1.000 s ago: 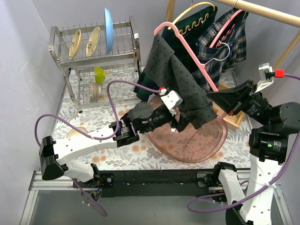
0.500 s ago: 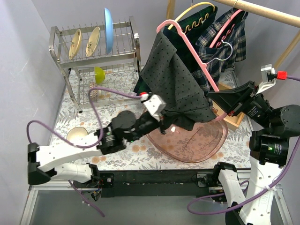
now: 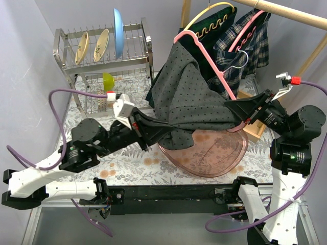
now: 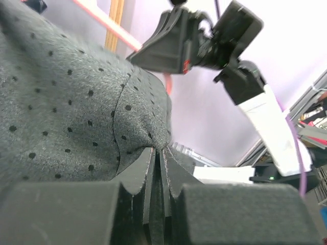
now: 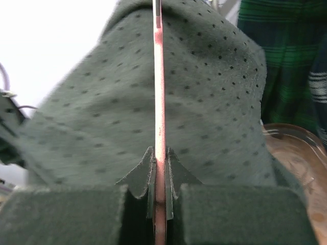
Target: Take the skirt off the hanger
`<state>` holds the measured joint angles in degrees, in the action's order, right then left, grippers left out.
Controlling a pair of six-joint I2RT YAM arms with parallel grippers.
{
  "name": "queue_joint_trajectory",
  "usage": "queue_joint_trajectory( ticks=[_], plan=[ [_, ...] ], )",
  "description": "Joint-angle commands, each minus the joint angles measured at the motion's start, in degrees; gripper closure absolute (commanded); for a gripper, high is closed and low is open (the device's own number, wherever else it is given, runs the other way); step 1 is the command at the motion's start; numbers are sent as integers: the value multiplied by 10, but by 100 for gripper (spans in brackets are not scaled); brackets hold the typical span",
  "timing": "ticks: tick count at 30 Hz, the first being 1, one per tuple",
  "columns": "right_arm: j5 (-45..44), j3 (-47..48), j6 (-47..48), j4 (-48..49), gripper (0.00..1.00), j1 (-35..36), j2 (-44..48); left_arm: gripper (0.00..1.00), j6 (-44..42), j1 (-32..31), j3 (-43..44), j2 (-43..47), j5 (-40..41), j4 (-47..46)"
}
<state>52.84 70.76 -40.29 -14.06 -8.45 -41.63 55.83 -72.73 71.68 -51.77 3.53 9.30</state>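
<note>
The skirt (image 3: 189,97) is grey-green cloth with small black dots, draped over a pink hanger (image 3: 220,76) and stretched down toward the left. My left gripper (image 3: 173,134) is shut on the skirt's lower left fold; in the left wrist view its tips (image 4: 158,149) pinch the dotted cloth (image 4: 66,102). My right gripper (image 3: 235,109) is shut on the hanger's lower right end. In the right wrist view the pink hanger rod (image 5: 159,92) runs straight up from between the tips (image 5: 159,153), with the skirt (image 5: 97,122) spread behind it.
A clear pink tray (image 3: 219,155) lies on the table under the skirt. A wire dish rack (image 3: 102,56) with plates stands at the back left. Dark green and plaid garments (image 3: 240,46) hang on a wooden rail (image 3: 291,14). An open wooden box (image 3: 254,130) sits by the right gripper.
My left gripper closed on the skirt's lower edge and drew back to the left, pulling the cloth out sideways. The right gripper kept its hold on the hanger.
</note>
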Motion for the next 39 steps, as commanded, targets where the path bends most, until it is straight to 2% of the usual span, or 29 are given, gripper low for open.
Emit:
queue_joint_trajectory(
  ticks=[1,3,9,10,15,20,25,32,39],
  plan=[
    [-104,5,74,-18,99,-9,1,100,-15,0,76,45,-13,37],
    [-134,11,93,-36,99,-9,0,100,-33,0,122,41,29,57],
    [-173,34,108,-62,99,-8,-1,100,-85,0,238,29,55,113],
    [-177,36,106,-61,99,-9,1,100,-92,0,263,29,87,119],
    [-158,60,101,-52,99,-8,4,100,-138,0,301,37,147,114],
    [-158,80,101,-25,99,-9,3,100,-155,0,330,31,227,152],
    [-145,130,93,-25,99,-9,-17,100,-150,0,307,29,216,143],
    [-166,168,87,4,99,-9,-26,100,-143,0,325,-49,148,118],
    [-168,188,58,52,99,-9,-28,100,-168,0,326,-132,140,53]
  ],
)
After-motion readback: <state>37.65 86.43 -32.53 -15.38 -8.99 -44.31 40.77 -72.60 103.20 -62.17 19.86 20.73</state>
